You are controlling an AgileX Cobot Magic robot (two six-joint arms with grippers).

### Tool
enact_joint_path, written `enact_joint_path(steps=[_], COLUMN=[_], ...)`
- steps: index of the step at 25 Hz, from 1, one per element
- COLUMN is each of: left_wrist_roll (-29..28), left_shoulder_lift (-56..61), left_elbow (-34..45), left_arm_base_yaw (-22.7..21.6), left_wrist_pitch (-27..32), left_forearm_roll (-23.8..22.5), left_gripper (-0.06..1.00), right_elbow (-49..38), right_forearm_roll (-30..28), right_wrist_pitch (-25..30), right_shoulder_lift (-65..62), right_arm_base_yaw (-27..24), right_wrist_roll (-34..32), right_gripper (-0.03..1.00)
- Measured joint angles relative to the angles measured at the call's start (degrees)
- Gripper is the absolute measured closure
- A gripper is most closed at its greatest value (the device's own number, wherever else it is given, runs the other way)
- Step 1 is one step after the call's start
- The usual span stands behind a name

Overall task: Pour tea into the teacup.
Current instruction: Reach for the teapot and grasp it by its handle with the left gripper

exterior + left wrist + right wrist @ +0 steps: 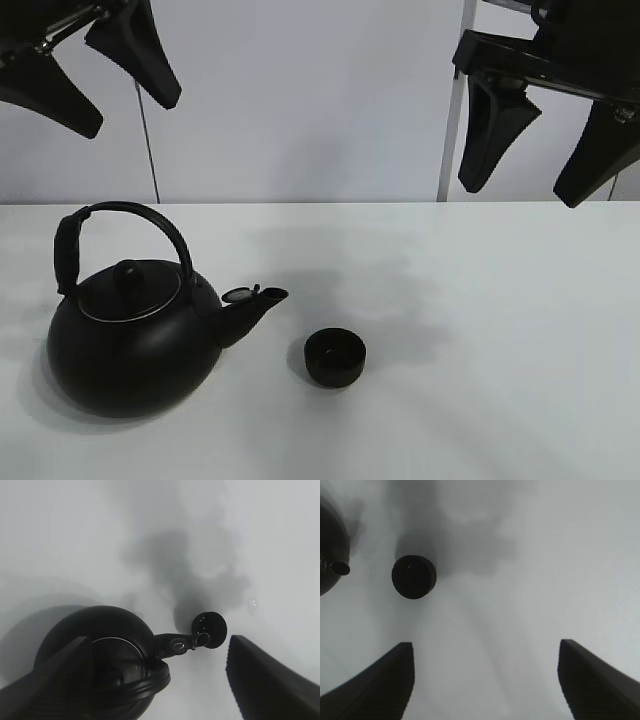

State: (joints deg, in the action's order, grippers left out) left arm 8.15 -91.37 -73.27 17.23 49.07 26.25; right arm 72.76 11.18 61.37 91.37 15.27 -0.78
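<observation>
Exterior high: left gripper (pixel 128 112) and right gripper (pixel 521 192) gape empty; teacup (pixel 335 358) sits three o'clock of kettle (pixel 130 350) (near), so your lift could topple it.

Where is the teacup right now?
High view: the teacup stands on the table, near centre front, just right of the kettle's spout, not touching it.

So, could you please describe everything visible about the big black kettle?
The kettle is round, matte black and looks like metal. Its arched handle stands upright; the lid has a silvery rim and a black knob; the short spout carries a small cap that seems flipped open. It stands upright on the white table, on the left arm's side, spout pointing toward the teacup but apart from it. Nothing else touches it.
</observation>
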Motion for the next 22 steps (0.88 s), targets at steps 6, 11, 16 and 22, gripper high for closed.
enact_joint_path(steps=[6, 11, 16, 22], left_wrist_roll=[0.8, 6.6, 18.0, 33.3], left_shoulder_lift=[0.0, 2.3, 13.2, 27.9], left_elbow=[0.0, 3.1, 13.8, 27.1], left_arm_base_yaw=[0.0, 0.0, 0.0, 0.0], left_wrist_pitch=[-1.6, -7.2, -20.7, -30.8], left_forearm_roll=[0.0, 2.3, 9.9, 18.2], left_gripper=[0.41, 0.41, 0.41, 0.41], right_elbow=[0.0, 0.0, 0.0, 0.0], right_forearm_roll=[0.0, 0.0, 0.0, 0.0], right_wrist_pitch=[0.0, 0.0, 0.0, -0.5], right_shoulder_lift=[0.0, 0.0, 0.0, 0.0], right_arm_base_yaw=[0.0, 0.0, 0.0, 0.0], right_wrist_roll=[0.0, 0.0, 0.0, 0.0], right_gripper=[0.42, 0.42, 0.42, 0.42])
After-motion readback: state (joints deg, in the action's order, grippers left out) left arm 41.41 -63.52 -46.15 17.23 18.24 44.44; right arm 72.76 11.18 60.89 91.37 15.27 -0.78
